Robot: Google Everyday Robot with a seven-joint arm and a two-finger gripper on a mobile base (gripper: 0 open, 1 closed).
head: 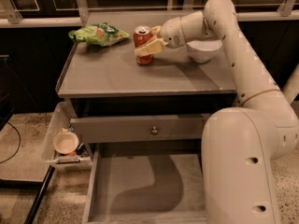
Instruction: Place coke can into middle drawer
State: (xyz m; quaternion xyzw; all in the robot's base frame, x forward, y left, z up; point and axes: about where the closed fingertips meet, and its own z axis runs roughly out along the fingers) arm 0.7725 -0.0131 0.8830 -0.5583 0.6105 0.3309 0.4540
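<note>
The coke can (141, 37), red with a silver top, stands upright on the grey cabinet top (117, 73), towards the back and near its middle. My gripper (152, 39) reaches in from the right. One finger crosses the can's front and the other sits behind its upper right, so the gripper is shut on the can. The can's base still rests on the top. The middle drawer (117, 185) is pulled open below the cabinet front, and its flat grey floor holds nothing.
A green chip bag (98, 34) lies at the back left of the top. A white bowl (203, 50) sits behind my wrist on the right. A closed drawer front with a round knob (154, 130) is above the open drawer. A side bin holds a small bowl (65, 142) at the left.
</note>
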